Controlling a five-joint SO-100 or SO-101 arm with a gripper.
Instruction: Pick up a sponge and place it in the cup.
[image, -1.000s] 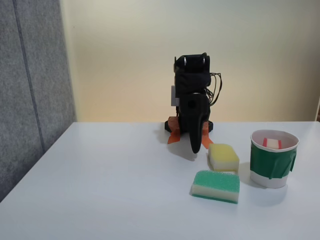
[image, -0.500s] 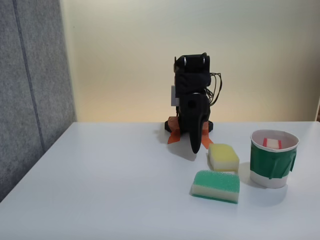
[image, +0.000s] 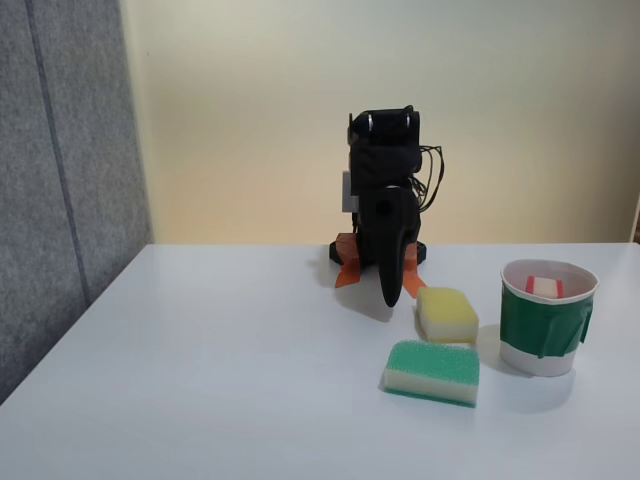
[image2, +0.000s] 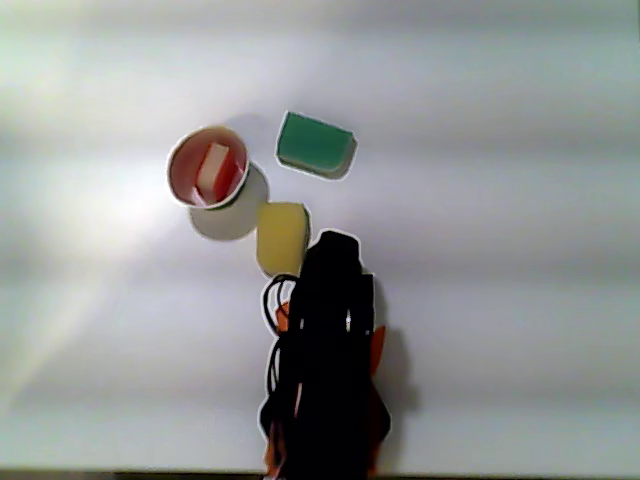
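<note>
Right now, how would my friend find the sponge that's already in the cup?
Find the black arm on the white table. In the fixed view, the cup stands to its right. The sponge stands inside it, red and cream, unlike the yellow sponge and green-topped sponge.

Yellow sponge (image: 447, 313) and green sponge (image: 433, 371) crowding cup (image: 545, 330); left tabletop (image: 220, 370) open.

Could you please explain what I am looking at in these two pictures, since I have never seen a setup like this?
The black machine is a small robot arm, folded up at rest on a white table. One picture comes from a camera standing in front of the table, the other looks straight down. A yellow sponge and a green-topped sponge lie on the table. A red sponge stands inside the paper cup. I cannot tell how the jaws stand; nothing appears held.
</note>
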